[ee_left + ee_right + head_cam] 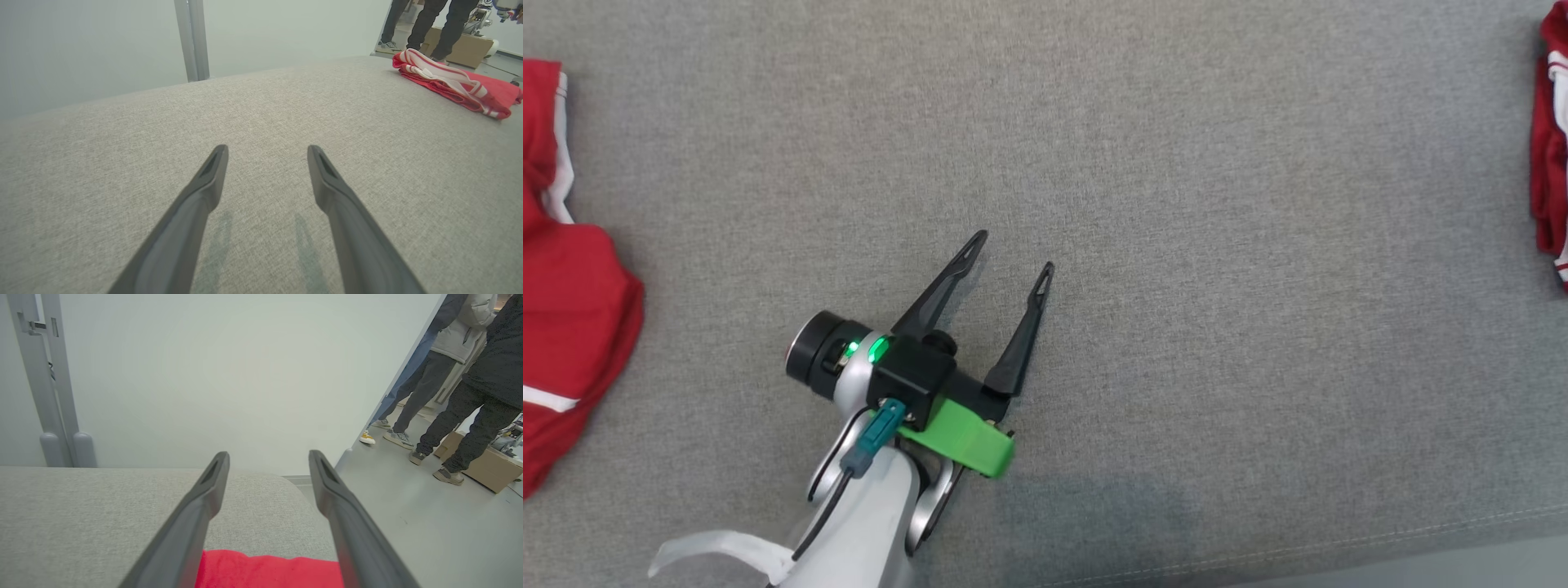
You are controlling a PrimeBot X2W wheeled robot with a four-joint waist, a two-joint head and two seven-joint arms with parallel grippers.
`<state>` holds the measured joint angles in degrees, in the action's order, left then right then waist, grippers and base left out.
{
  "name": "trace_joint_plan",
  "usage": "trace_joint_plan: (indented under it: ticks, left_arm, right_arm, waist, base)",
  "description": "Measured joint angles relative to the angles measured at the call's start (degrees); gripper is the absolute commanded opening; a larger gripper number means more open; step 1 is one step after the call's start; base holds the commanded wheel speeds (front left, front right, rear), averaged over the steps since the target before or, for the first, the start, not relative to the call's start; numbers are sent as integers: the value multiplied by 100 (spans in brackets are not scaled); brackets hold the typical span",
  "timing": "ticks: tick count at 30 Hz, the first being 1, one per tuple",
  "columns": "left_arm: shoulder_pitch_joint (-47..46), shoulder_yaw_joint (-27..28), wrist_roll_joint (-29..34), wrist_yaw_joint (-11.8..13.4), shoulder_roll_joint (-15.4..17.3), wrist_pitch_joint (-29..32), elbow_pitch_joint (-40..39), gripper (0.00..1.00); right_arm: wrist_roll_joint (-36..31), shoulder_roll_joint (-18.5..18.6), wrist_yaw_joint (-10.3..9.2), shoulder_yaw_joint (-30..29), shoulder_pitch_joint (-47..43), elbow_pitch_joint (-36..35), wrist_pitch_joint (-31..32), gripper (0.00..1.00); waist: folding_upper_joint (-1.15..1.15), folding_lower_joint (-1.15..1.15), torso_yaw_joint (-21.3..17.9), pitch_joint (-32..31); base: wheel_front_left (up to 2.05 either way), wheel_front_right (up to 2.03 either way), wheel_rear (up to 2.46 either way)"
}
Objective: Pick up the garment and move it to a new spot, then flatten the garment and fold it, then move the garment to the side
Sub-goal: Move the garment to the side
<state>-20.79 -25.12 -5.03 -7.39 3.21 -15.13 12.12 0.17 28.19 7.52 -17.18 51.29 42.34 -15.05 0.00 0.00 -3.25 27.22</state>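
Stretching across the head camera's view was a wide grey upholstered surface (1217, 245). The left gripper (1014, 252) hovered near its middle, its two dark fingers spread apart and holding nothing. A red garment with white stripes (1550, 147) lay at the far right edge, well apart from that gripper. The left wrist camera showed it as a flat, layered bundle near the rim of the surface. A second red garment (564, 327) lay rumpled at the far left edge.

From the right wrist camera, the right gripper (268, 454) was also spread wide and empty. Red cloth (269, 571) lay directly below and between its fingers, most likely the striped bundle. People's legs (449, 428) stood on the floor beyond the surface.

The cloth looked light, thin and limp, probably a smooth sports fabric that could slip between narrow fingers. It would likely sag and fall open if lifted by a single layer. A sound hold would probably pinch all the layers together at a folded edge or a thick hem, ideally at two corners with one gripper on each.
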Motion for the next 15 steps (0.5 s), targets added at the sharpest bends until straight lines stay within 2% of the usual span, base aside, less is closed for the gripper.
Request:
trace_joint_plan:
  ticks: [5, 6, 11, 15]
  left_arm:
    - [281, 294, -46, 51, -12, 0, 112, 100]
    - [281, 294, -46, 51, -12, 0, 112, 100]
    - [592, 624, -88, 130, -21, 0, 234, 100]
    - [853, 922, -40, 189, -18, 0, 334, 100]
  right_arm:
    - [517, -523, 0, 966, -593, -842, 0, 100]
    - [517, -523, 0, 966, -593, -842, 0, 100]
    - [812, -999, 1, 1595, -1457, -1400, 1, 100]
    - [992, -1311, 0, 1784, -2008, -1569, 0, 100]
  waist:
    - [0, 0, -14, -353]
    - [0, 0, -14, -353]
    - [0, -1, 3, -769]
    - [0, -1, 43, -1122]
  base:
    - [0, 0, 0]
    - [0, 0, 0]
    - [0, 0, 0]
    - [0, 0, 0]
